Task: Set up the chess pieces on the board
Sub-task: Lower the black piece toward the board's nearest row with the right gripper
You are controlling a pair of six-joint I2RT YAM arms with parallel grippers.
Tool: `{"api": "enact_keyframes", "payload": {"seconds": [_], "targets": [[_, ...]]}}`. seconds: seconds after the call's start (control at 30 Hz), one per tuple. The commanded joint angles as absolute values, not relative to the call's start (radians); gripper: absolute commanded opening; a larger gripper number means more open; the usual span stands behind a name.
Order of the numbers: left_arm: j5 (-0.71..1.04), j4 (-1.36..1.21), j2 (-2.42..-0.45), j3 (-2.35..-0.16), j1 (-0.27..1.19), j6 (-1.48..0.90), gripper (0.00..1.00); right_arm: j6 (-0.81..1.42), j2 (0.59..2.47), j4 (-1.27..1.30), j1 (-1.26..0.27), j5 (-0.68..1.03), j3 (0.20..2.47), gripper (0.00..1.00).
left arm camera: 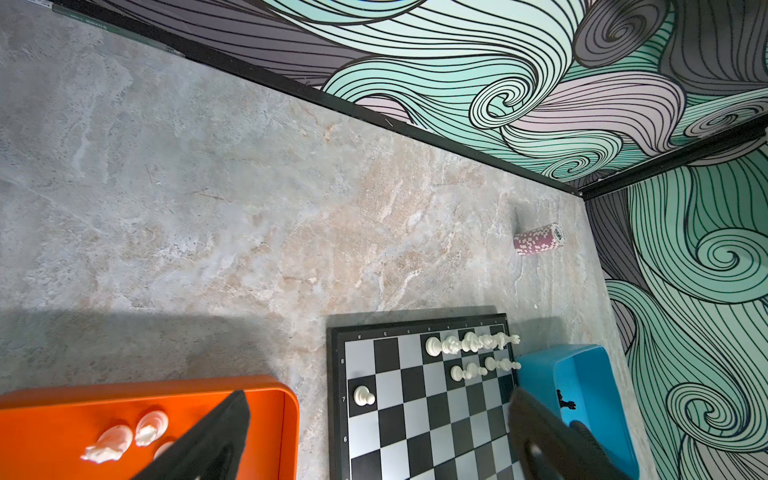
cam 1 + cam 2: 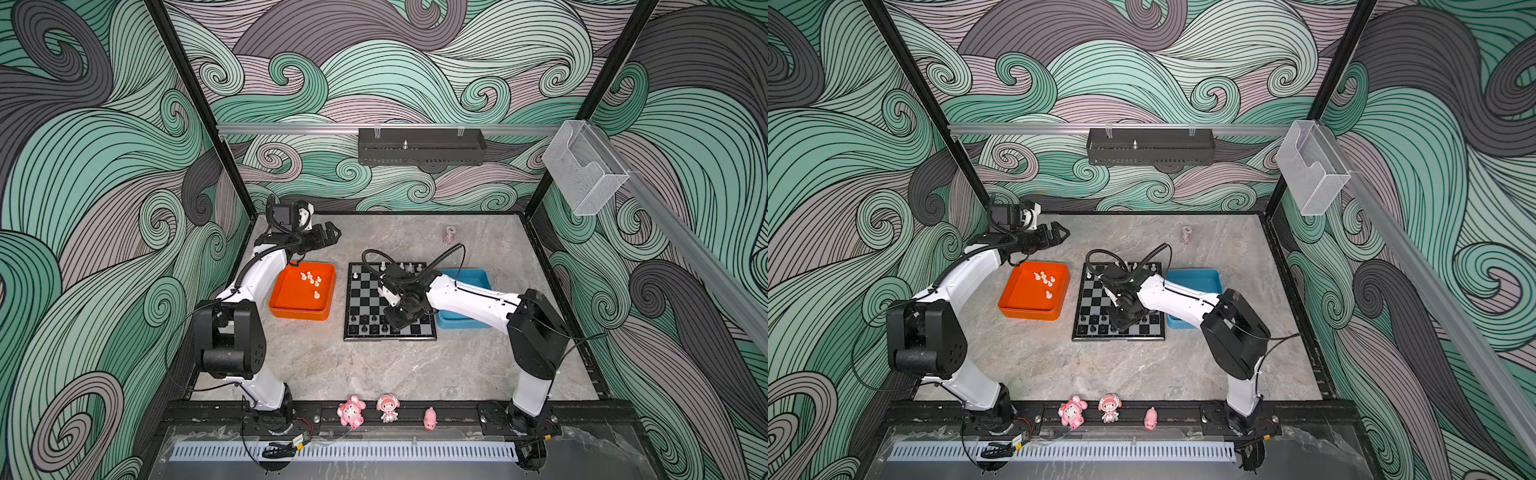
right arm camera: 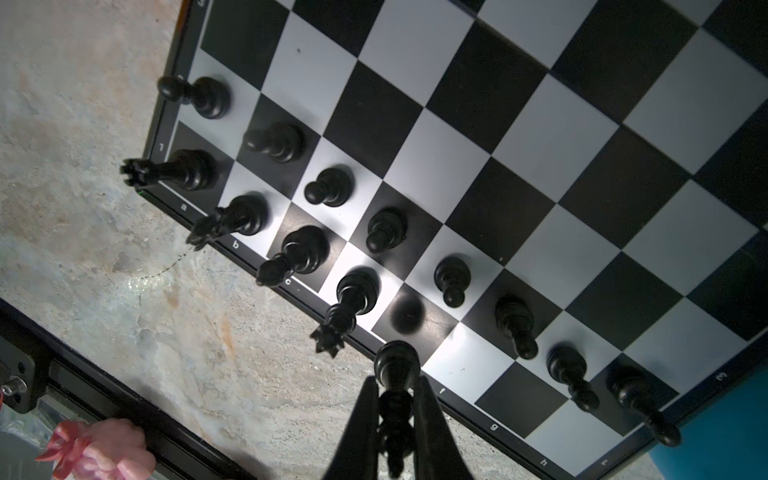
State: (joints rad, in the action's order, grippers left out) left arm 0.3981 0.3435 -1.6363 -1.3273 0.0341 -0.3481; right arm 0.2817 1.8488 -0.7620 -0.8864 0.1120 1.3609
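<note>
right claw (image 3: 395, 388) pinches a black piece (image 3: 395, 361) by its head, likely so its base can drop onto the empty back-row square (image 3: 409, 316) of the board (image 3: 540, 166) just beneath; left claw (image 2: 327, 236) hangs spread, empty.

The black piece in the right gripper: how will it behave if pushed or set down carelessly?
Probably tippy: the black piece is tall and slim over a small round base. It looks like smooth plastic, so it may swivel in the right gripper, which pinches only its narrow upper part. Likely light, being narrower than a board square.
</note>
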Motion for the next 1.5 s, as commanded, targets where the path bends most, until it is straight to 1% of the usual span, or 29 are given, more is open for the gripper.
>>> {"api": "enact_keyframes", "payload": {"seconds": [0.0, 0.97, 1.47], "targets": [[0.418, 0.331, -1.621, -1.331, 0.026, -0.351, 0.99, 0.291, 1.859, -0.764, -0.889, 0.094, 1.376, 0.16], [0.431, 0.328, -1.633, -1.330, 0.025, -0.354, 0.99, 0.288, 1.893, -0.748, -0.884, 0.071, 1.388, 0.16], [0.434, 0.326, -1.637, -1.330, 0.023, -0.358, 0.99, 0.288, 1.897, -0.746, -0.882, 0.066, 1.387, 0.18]]}}
